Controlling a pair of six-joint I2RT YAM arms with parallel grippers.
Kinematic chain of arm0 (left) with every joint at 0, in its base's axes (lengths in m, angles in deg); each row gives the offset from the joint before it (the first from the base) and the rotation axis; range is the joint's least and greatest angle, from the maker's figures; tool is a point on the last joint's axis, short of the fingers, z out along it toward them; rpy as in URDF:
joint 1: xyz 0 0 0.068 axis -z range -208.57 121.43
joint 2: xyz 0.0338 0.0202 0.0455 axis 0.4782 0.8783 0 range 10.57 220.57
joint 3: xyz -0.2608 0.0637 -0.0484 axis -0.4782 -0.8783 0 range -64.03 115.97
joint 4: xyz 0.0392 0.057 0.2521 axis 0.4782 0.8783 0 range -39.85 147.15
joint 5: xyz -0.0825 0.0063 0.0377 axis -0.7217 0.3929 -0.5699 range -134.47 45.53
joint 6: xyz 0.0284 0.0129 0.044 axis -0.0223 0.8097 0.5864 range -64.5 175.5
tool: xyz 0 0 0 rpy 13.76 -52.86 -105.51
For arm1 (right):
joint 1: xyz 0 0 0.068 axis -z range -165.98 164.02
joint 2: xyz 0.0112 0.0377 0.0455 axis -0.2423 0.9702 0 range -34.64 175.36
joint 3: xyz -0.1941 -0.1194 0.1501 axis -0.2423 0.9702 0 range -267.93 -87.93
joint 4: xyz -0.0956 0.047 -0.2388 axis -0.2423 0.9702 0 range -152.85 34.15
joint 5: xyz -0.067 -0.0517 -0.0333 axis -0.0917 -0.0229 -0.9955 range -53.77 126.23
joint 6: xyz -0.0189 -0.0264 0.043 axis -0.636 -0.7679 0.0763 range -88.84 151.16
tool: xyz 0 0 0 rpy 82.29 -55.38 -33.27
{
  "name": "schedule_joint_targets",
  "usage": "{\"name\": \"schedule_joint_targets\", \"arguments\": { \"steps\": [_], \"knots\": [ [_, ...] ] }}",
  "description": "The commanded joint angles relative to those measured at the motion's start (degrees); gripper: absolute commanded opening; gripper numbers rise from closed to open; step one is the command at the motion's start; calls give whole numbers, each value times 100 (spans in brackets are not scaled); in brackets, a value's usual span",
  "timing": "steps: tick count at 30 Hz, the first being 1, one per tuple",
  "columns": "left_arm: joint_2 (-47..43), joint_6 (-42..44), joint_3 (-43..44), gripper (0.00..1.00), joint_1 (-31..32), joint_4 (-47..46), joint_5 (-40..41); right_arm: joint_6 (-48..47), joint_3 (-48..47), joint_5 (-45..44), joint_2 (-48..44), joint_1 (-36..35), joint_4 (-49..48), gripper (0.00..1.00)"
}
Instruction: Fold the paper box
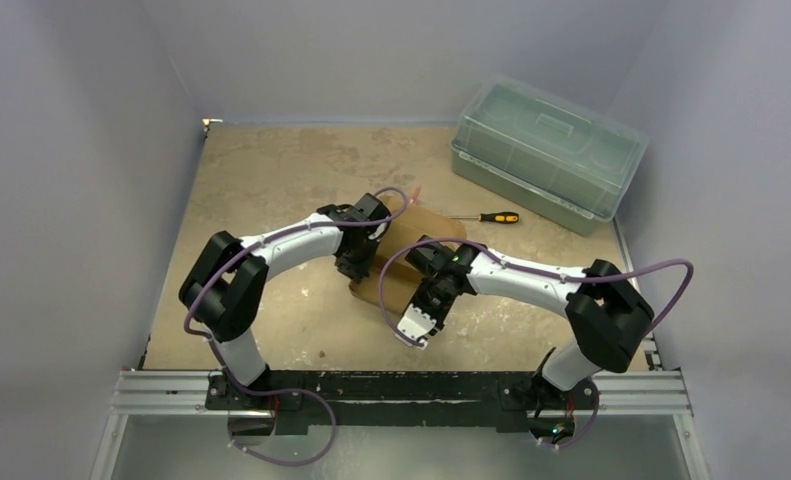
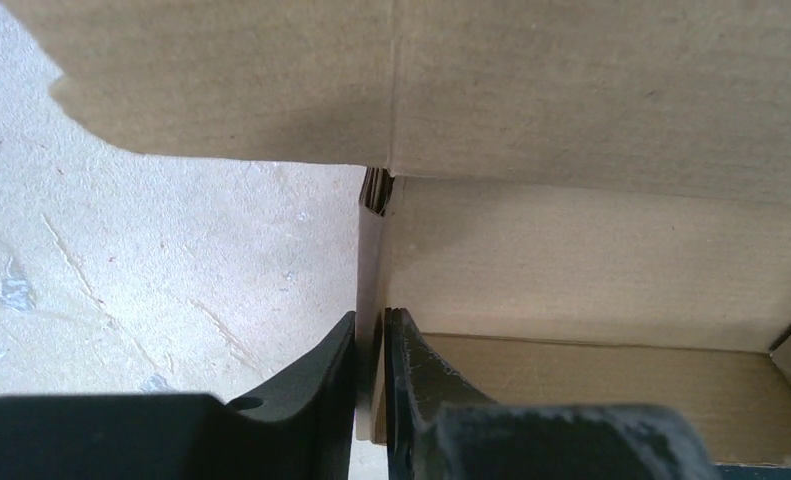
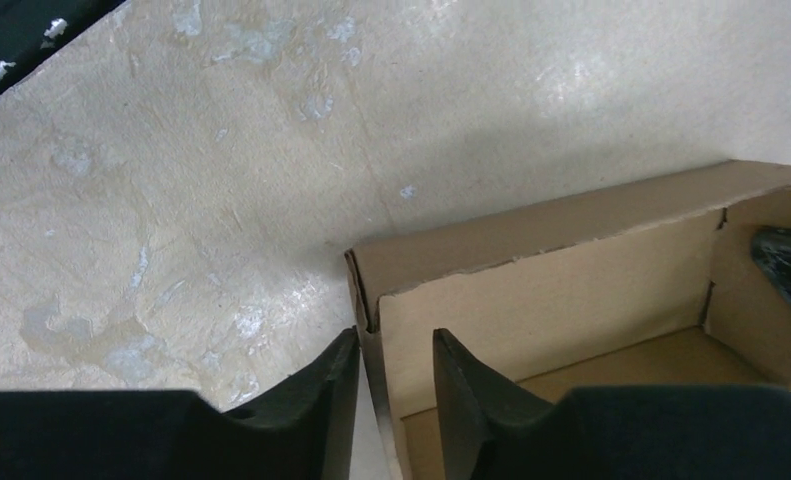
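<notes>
Tabletop [image 1: 271, 170], mottled beige, scuffed, hard: probably little friction, so skid likely under uneven pull. At 2 o'clock, translucent green-tinted plastic lidded bin [image 1: 546, 150], well apart, no hazard. At table centre, plain brown cardboard paper box [image 1: 433, 228], half-erected; thin creased walls, slightly ragged edges, prone to spring flat or tear at crease. Grip: left gripper [image 2: 371, 320] pinched on 9 o'clock wall; right gripper [image 3: 396, 345] straddling 5 o'clock corner wall, jaws slack, not clamping.

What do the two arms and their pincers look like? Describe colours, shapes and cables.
Both the left arm and the right arm have white tubular links between bulky black joint housings. A purple cable loops along each. The left pincer and the right pincer each have two matte black fingers that curve and taper to narrow tips.
</notes>
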State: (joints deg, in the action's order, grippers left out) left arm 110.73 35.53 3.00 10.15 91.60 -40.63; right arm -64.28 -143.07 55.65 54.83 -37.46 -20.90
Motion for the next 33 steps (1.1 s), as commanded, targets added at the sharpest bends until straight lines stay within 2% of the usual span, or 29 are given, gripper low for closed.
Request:
{"name": "schedule_joint_targets", "arguments": {
  "steps": [1, 8, 20, 28, 33],
  "knots": [
    [-291, -113, -63, 16, 30, -57, 107, 104, -316, 296, -313, -37, 238, 39],
    [-488, -122, -69, 29, 31, -129, 227, 36, -192, 201, -417, -37, 406, 48],
    [-687, -9, -159, 38, 22, -463, 240, 120, 37, -44, -246, -37, 241, 47],
    [-406, 23, -204, 36, 23, -826, 270, 140, 72, -326, -43, -37, 117, 39],
    [-174, -7, -244, 25, 13, -912, 311, 109, 107, -393, -7, -37, 98, 30]
  ]
}}
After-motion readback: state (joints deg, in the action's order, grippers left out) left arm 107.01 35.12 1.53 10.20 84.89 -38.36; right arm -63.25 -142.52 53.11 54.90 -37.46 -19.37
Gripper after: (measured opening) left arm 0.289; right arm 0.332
